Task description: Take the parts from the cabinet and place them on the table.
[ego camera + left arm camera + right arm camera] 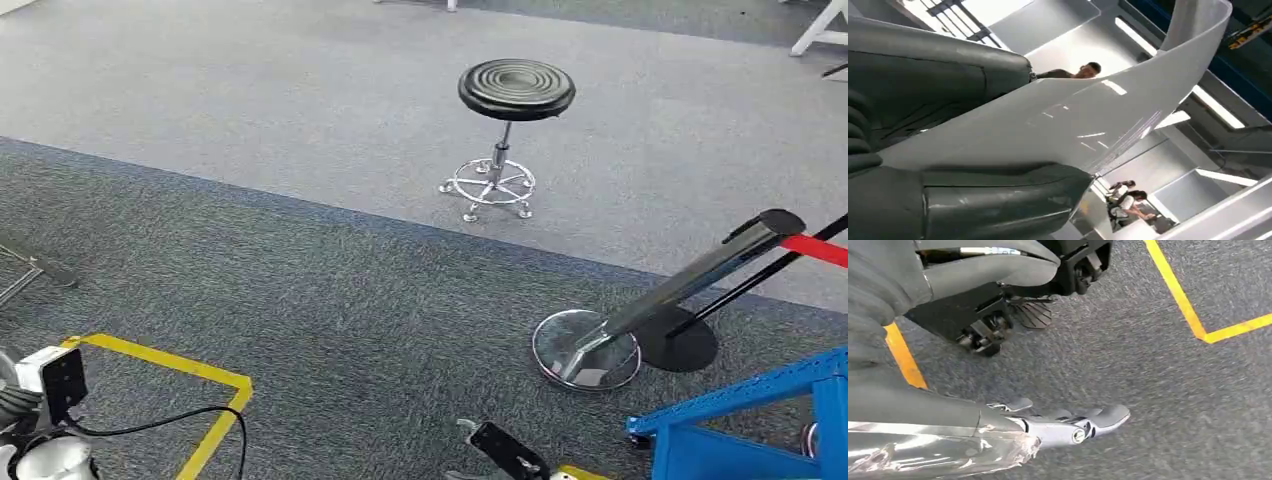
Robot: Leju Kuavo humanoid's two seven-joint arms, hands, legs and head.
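Transit phase of the task, as judged from the views. The left hand point(943, 165) grips a white curved sheet part point(1083, 125), clamped between its thick thumb and darker fingers; the part arcs away from the hand toward the ceiling lights. The right hand point(998, 435) hangs low over the grey carpet point(1158, 405) with its fingers extended, and a crinkled transparent film point(938, 460) lies against it; whether the hand actually grips this film cannot be told. In the head view, a black stool point(516, 90), a tilted chrome barrier post point(680, 290) with a red belt, yellow floor tape point(170, 365) and the corner of a blue frame point(740, 400) stand on the carpet. To carry well, the robot should probably keep a steady left grip, hold the sheet away from the post and frame, and turn until the surface comes into sight before lowering the part.
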